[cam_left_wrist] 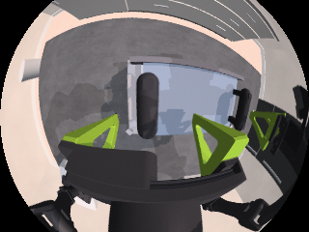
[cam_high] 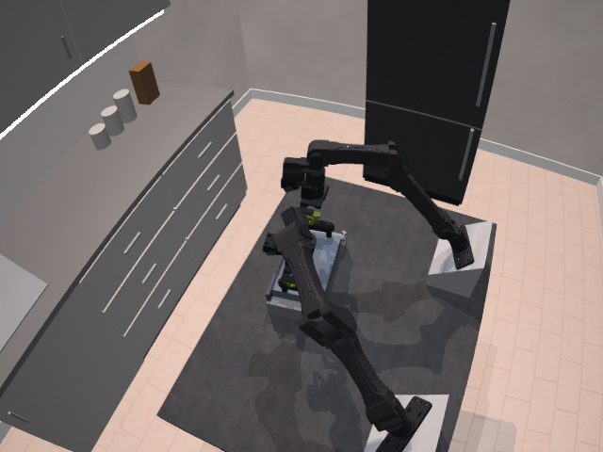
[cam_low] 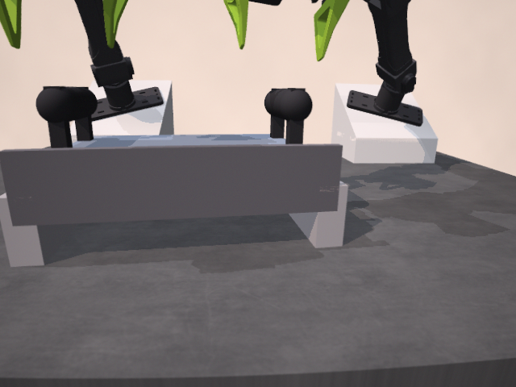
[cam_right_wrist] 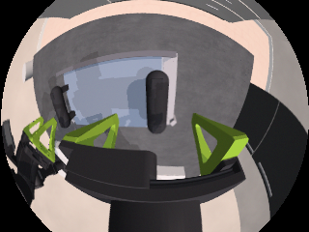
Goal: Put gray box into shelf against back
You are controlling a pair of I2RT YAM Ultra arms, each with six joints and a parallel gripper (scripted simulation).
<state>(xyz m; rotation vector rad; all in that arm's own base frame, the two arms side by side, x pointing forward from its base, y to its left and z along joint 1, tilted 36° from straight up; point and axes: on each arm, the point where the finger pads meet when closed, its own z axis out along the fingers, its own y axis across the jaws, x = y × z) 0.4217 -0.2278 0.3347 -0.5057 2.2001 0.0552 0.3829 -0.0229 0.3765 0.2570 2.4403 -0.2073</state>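
Note:
The gray box (cam_low: 170, 183) rests between the shelf's white side rails (cam_low: 329, 218), level, with two black handles on top. My left gripper (cam_low: 280, 52) is open and empty, hanging well above the handle (cam_low: 288, 104) at the right of the exterior view. My right gripper (cam_low: 62, 45) is open and empty above the other handle (cam_low: 65, 104). In the left wrist view the green fingers stand wide, with the handle (cam_left_wrist: 147, 104) below them. The right wrist view shows the same: the fingers are wide and the handle (cam_right_wrist: 156, 100) is apart from them.
The box and shelf (cam_high: 304, 267) sit on a dark table top between the two arm bases (cam_high: 460, 255) (cam_high: 406, 420). Gray cabinets (cam_high: 146, 234) run along one side. A black fridge (cam_high: 433, 92) stands behind.

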